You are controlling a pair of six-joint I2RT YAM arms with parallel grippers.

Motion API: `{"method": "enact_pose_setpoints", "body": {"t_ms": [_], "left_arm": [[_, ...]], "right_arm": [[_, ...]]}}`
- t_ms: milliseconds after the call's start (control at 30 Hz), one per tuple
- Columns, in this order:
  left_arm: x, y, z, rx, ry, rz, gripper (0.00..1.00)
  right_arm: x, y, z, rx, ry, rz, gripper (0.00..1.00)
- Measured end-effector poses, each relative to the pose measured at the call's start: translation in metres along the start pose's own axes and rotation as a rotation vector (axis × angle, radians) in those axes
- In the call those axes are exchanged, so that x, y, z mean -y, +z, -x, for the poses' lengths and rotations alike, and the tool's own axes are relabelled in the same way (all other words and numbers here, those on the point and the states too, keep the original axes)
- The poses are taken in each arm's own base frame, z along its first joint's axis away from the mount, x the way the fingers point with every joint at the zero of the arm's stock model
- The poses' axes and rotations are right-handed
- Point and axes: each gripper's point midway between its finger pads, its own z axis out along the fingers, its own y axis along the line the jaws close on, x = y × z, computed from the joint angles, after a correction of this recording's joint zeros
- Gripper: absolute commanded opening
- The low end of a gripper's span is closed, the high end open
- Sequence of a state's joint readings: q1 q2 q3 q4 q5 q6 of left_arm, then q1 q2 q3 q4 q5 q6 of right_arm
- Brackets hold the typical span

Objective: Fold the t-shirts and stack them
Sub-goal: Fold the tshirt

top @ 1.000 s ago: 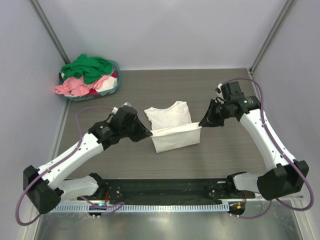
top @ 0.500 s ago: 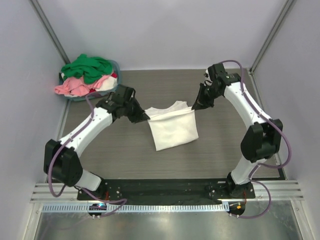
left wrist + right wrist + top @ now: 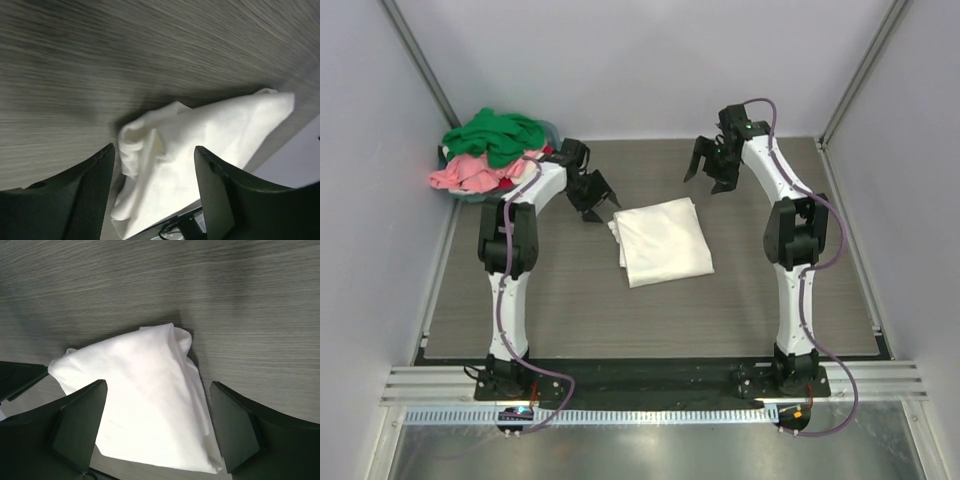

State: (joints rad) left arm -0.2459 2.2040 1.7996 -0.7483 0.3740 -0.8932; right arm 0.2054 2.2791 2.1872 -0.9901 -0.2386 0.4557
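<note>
Left end effector [image 3: 600,207] and right end effector [image 3: 706,176] hover spread-fingered beside the folded white cotton t-shirt [image 3: 665,242], apparently leaving it settled on the grey desk [image 3: 770,295].

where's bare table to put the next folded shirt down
Wide bare grey wooden table between the folded white cotton t-shirt and the near table edge; also a narrower strip to its right. Crowded: far left corner, the heaped green and pink shirts.
</note>
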Motion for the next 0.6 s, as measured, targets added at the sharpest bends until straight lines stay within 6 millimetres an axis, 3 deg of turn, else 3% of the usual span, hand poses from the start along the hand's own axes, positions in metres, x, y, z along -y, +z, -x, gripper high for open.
{"method": "enact_pose_setpoints", "body": {"t_ms": [67,133,233,300,433,500,600], "left_arm": [[-0.008,0.003,0.003,-0.010,-0.005,0.041,0.68],[-0.011,-0.006,0.004,0.008,0.000,0.064,0.69],[-0.005,-0.036,-0.001,0.066,0.036,0.073,0.66],[0.002,-0.061,-0.011,0.117,0.072,0.064,0.60],[0.029,-0.096,-0.060,0.161,0.183,0.007,0.52],[0.042,-0.092,-0.091,0.137,0.246,-0.027,0.50],[0.052,-0.063,-0.139,0.060,0.293,-0.063,0.46]], "right_arm": [[0.004,-0.003,-0.002,-0.002,0.003,-0.006,0.90],[0.005,-0.011,-0.006,0.014,-0.004,0.002,0.89],[0.004,-0.035,-0.037,0.019,-0.017,0.053,0.86],[0.001,-0.053,-0.065,0.011,-0.028,0.109,0.77],[-0.011,-0.063,-0.115,-0.019,-0.043,0.255,0.60],[-0.017,-0.051,-0.146,-0.086,-0.029,0.329,0.53],[-0.024,-0.035,-0.186,-0.200,-0.007,0.394,0.47]]}}
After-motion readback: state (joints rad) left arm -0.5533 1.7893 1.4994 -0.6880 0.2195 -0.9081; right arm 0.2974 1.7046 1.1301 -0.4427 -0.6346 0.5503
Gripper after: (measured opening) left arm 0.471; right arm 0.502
